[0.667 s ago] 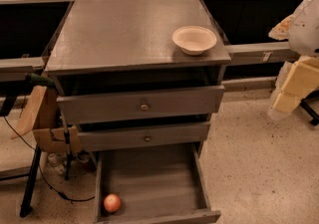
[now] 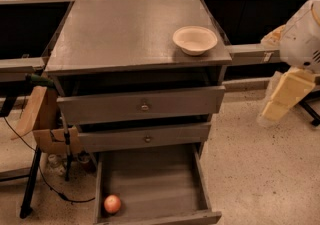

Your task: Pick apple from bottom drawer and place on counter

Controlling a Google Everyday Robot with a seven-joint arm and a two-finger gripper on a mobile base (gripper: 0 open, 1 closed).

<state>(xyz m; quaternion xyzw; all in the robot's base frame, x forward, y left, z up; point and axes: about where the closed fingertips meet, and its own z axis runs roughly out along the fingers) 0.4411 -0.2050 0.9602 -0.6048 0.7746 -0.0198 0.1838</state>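
Note:
The apple (image 2: 112, 203), small and reddish-orange, lies in the front left corner of the open bottom drawer (image 2: 155, 189). The drawer is pulled out, with a plain grey floor. The counter (image 2: 120, 29) is the flat grey top of the cabinet. My gripper (image 2: 274, 104), cream-coloured under a white arm, hangs at the right of the cabinet. It is higher than the counter, above the floor and far from the apple. It holds nothing that I can see.
A cream bowl (image 2: 195, 39) stands on the counter near its front right corner. Two upper drawers with brass knobs (image 2: 144, 106) are shut. A cardboard box (image 2: 42, 121), a stand and cables sit left of the cabinet. Dark benches flank both sides.
My gripper and arm have shifted slightly left and down. The apple, bowl and drawers have not moved.

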